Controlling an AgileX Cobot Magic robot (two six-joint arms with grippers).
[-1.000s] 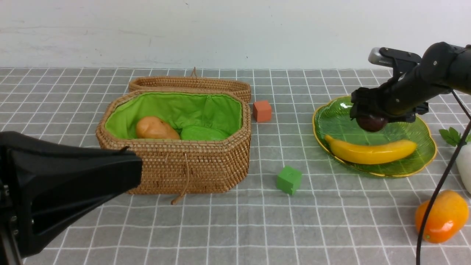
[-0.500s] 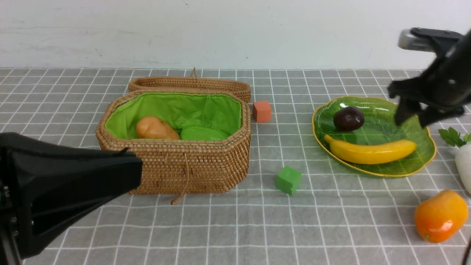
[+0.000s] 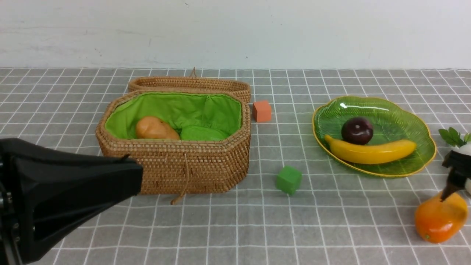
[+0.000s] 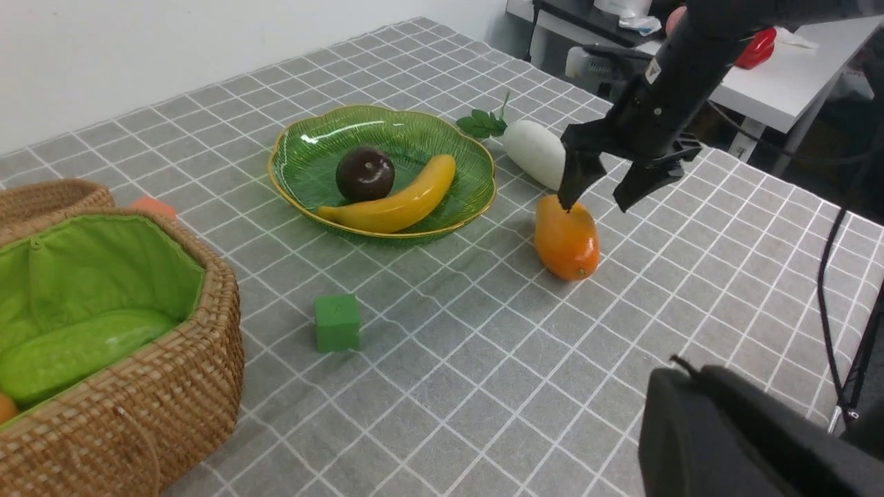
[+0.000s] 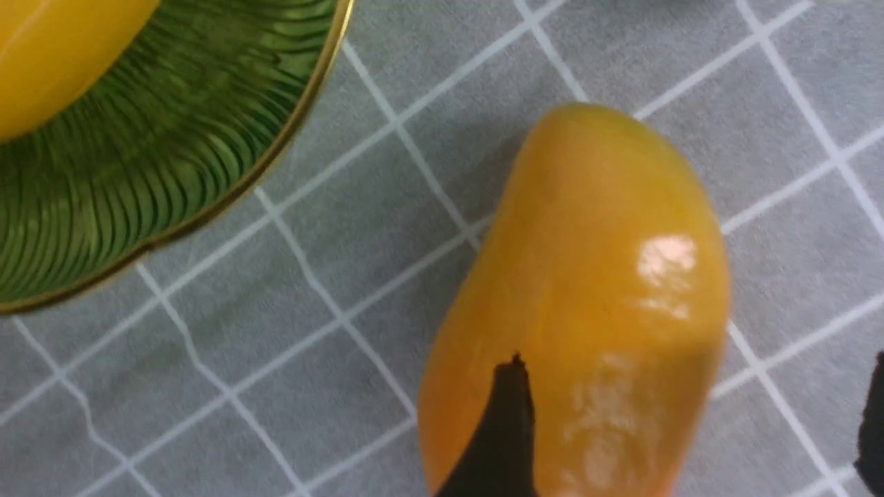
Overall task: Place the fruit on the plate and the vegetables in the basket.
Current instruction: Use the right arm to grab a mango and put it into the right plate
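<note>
Hovering open over glossy mango (image 3: 438, 221) at plate's (image 3: 401, 121) 5 o'clock, right gripper (image 4: 594, 204) empty; likely light, slippery: pinch across its waist.

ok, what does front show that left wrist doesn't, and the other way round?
Front only: the whole basket, with the potato and orange cube in full; left wrist catches slivers. Left wrist only: the right gripper entire, jaws open at the mango, and the whole radish. Both: the mango, plate holding plum and banana, green cube, gourd.
</note>
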